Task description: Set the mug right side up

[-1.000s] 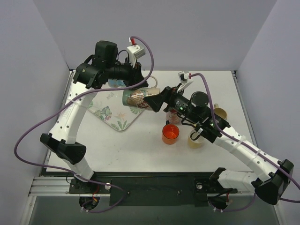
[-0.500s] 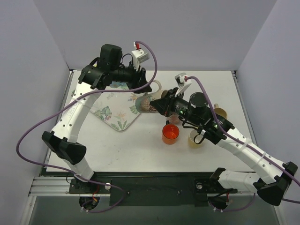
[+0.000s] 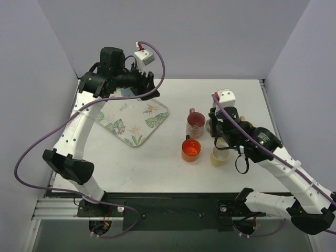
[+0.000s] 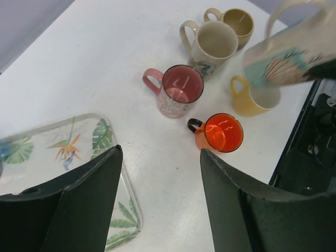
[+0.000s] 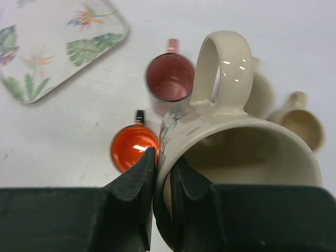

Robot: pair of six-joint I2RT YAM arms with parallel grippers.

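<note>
Seen from above, my right arm point(image 3: 262, 144) largely hides the mug point(image 5: 236, 142) pinched in my right jaws, while my left wrist view cuts it off at the picture's top right corner.

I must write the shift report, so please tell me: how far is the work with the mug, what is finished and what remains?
Done: the cream mug is lifted; the left gripper, near the floral tray, is open and empty. In hand: the right gripper is shut on its rim, holding it tilted, mouth toward the wrist camera. Left: level it, stand it on the table, release.
</note>
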